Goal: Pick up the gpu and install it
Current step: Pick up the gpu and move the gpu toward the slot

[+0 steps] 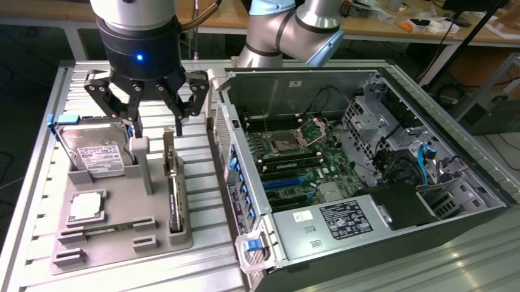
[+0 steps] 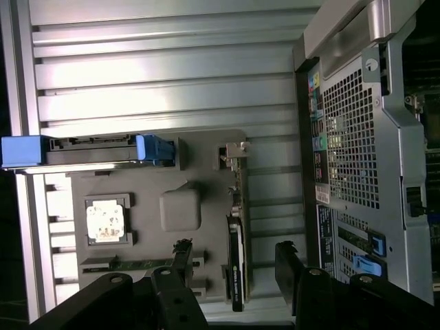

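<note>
- The gpu [image 1: 172,188] stands on its long edge in a slot of the grey holder [image 1: 122,204], along the side of the holder nearest the computer case [image 1: 349,121]. A strip of table [image 1: 197,176] lies between the holder and the case.
- You are at the pick-up step, as I read it: the card sits in its holder, not in the case, and nothing grips it.
- The tool [image 1: 158,129] hangs above the end of the holder beside the case's rear corner. Its jaws are spread wide, it holds nothing, and I can make out no contact with anything.
- In the wrist view the card's thin edge runs between the two fingers, so you look roughly lined up over it.
- A grasp here calls for a square approach, with one finger on each face of the card. The edge is thin, so a tilt would likely let it slip or twist in the slot.
- Mind the holder's upright post [image 1: 140,155], just beyond the card on the side away from the case. The finger on that side needs to clear it. The hard drive [image 1: 96,152] stands farther from the case again.
</note>
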`<state>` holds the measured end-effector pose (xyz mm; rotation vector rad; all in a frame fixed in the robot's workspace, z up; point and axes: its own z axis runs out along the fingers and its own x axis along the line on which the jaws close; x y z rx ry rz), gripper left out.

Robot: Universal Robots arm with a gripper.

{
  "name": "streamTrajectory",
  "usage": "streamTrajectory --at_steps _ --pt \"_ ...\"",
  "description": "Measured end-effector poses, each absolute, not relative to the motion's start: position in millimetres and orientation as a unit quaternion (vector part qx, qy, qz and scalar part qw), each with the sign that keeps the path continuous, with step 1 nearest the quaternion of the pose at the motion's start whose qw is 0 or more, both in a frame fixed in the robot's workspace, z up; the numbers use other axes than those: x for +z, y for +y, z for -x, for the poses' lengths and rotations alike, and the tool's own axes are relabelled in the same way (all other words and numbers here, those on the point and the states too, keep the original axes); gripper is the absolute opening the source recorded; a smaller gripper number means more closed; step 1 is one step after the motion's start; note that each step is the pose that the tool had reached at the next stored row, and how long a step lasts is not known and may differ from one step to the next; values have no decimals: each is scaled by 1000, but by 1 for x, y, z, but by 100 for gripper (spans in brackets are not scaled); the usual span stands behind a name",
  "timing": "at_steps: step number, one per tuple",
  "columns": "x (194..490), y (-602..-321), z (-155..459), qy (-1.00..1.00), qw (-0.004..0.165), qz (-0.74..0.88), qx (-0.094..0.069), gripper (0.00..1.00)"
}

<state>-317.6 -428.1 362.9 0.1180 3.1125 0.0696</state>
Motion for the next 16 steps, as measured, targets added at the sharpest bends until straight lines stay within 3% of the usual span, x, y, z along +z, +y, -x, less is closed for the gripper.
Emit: streamTrajectory --at_steps 16 --pt "357 -428 318 999 13 -38 22 60"
